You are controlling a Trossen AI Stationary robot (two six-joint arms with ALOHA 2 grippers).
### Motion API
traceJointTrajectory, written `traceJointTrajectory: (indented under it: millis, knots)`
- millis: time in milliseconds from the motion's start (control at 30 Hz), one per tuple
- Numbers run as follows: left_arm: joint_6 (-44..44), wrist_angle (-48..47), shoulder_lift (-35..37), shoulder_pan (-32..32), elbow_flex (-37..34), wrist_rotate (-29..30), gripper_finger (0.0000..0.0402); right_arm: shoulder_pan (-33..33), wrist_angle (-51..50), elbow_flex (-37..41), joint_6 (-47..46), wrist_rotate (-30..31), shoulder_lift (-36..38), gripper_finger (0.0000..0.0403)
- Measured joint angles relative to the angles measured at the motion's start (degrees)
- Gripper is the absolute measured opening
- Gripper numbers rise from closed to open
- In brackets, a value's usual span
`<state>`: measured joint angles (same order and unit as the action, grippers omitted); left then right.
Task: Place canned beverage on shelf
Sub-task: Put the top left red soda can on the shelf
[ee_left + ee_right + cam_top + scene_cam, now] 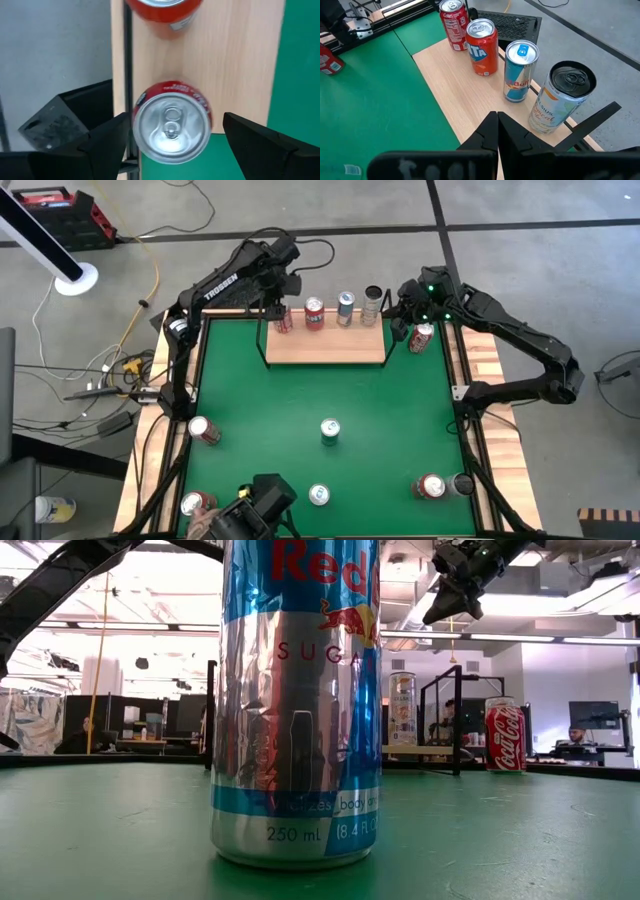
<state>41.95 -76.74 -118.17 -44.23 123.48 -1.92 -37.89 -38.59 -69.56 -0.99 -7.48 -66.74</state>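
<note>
The shelf (325, 348) is a light-wood board with black wire ends at the table's far side. Four cans stand upright on it in a row: a red cola can (283, 320) at the left end, a red-orange can (314, 313), a blue-silver can (346, 308) and a pale can (372, 305). My left gripper (280, 308) is above the cola can (172, 127), pointing down and open, with one finger (102, 145) on either side of it, apart from it. My right gripper (497, 120) is shut and empty above the shelf's right end (398, 325).
A red cola can (422, 337) stands just right of the shelf. A blue-silver can (330, 430) stands at the near middle of the table and fills the low view (295, 700). More cans lie or stand at the left (205, 430), near left (195, 502), middle and near right (430, 486).
</note>
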Motion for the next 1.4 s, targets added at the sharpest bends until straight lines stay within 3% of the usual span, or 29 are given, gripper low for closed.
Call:
traceJointTrajectory:
  millis: [1133, 1400]
  knots:
    - [1.1, 1.1, 0.0, -2.2, -1.5, -5.4, 0.0306, 0.0, 0.0, 0.0, 1.1, -0.3, 0.0, 0.0025]
    - [0.0, 2.2, 0.4, -1.6, -7.3, -0.3, 0.0306, 0.0, 0.0, 0.0, 1.4, -0.3, 0.0, 0.0025]
